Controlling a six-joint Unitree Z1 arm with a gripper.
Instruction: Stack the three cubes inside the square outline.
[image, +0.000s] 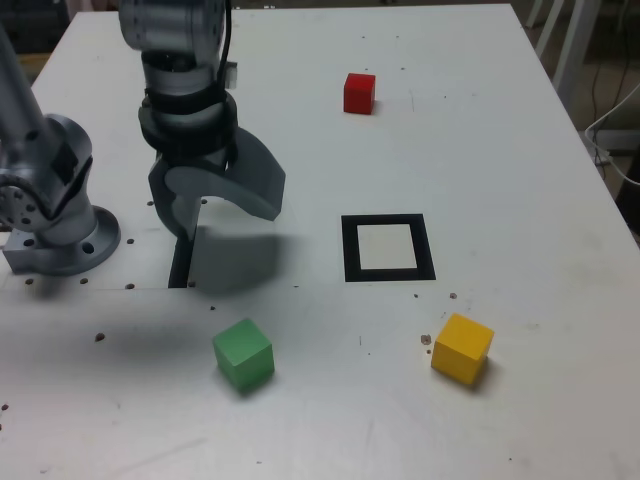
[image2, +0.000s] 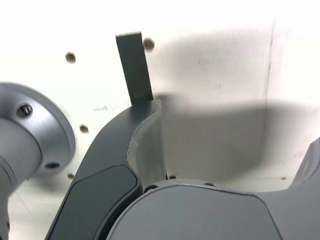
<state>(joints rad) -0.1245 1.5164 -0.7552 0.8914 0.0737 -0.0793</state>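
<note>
With gripper (image: 222, 212) jaws spread wide and empty, nearest below sits green cube (image: 243, 353), likely light, rigid, matte: grasp across two opposite flat faces; red cube (image: 359, 93), yellow cube (image: 461, 348), square outline (image: 387, 248) farther toward exterior view's right.

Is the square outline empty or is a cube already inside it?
Empty: the square outline shows only its white centre, and the red, green and yellow cubes sit apart from it.

The exterior view looks down from the table's (image: 520, 140) near edge, fairly close. The wrist view looks down past the gripper (image2: 225, 150), very close. Both share the black strip (image: 180, 262)
</note>
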